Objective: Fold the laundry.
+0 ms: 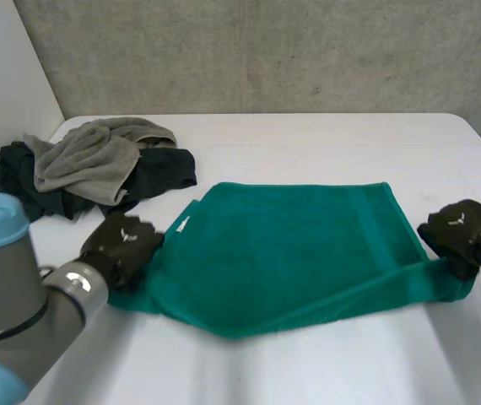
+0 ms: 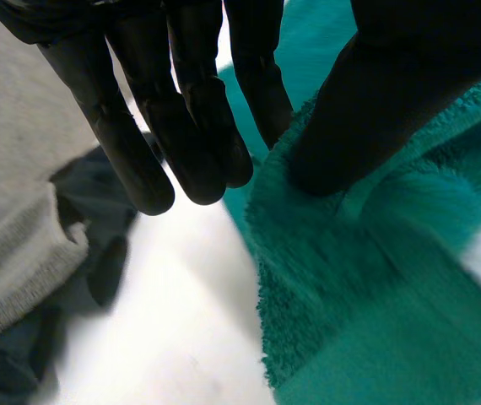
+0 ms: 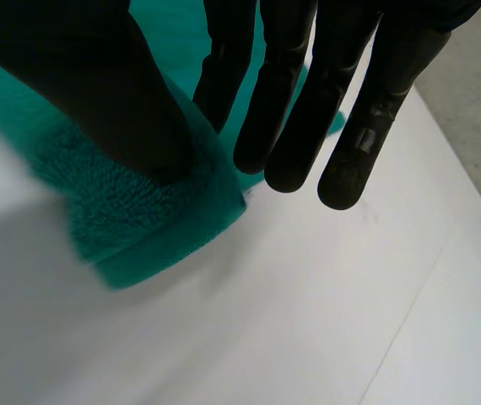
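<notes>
A green towel [image 1: 291,253] is spread on the table [image 1: 308,139], its near corners pinched between thumb and fingers by the left hand [image 1: 121,245] and right hand [image 1: 462,232]; the first fold is judged in hand, with both corners to be lifted evenly toward the far edge.

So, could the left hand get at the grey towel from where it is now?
Probably yes: the grey towel lies on dark clothes just beyond the left hand, with bare table between. But that hand is pinching a corner of the green towel, so it would need to let go first.
</notes>
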